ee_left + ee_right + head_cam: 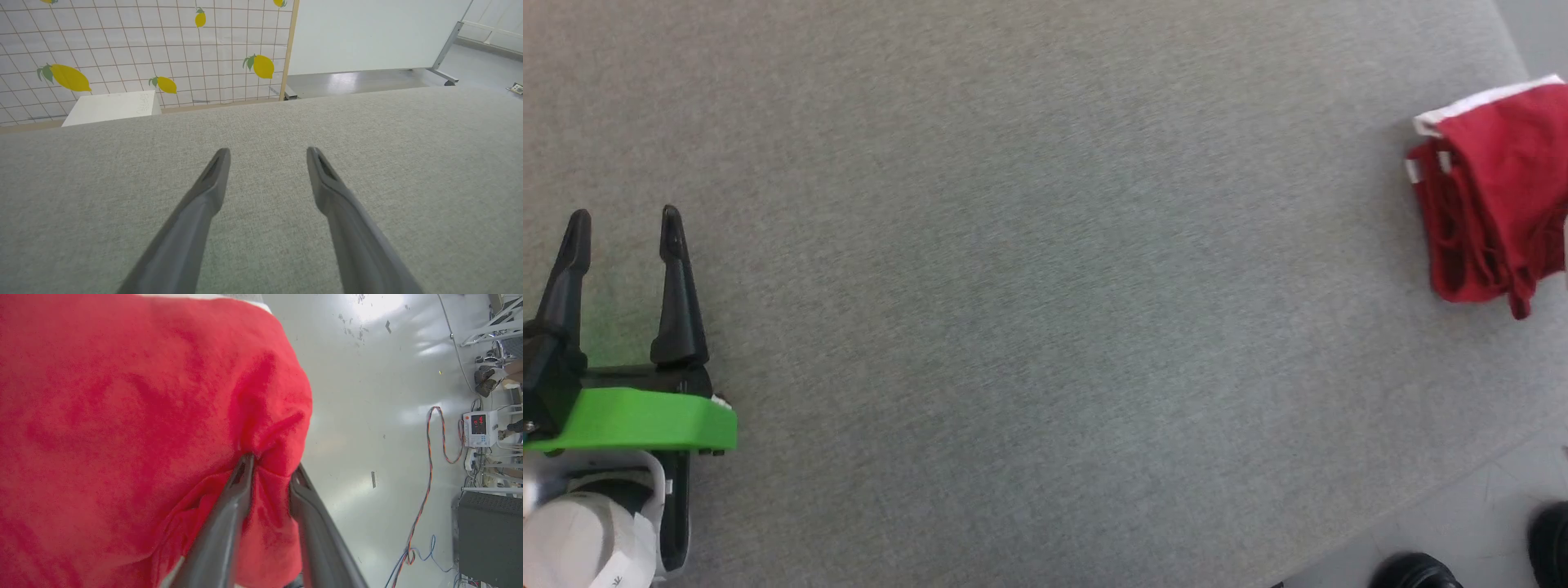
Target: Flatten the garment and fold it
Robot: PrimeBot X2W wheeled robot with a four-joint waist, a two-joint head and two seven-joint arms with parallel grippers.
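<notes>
Straddling one garment (122, 416) fold: two right fingers (222, 522).

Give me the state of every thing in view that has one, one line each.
garment: folded into a compact layered bundle near the edge of the table.
left claw: open, empty, above bare table.
right claw: fingers partly apart with the garment's red fabric between them; whether it grips cannot be told.
white device: on the floor, display lit red.
</notes>
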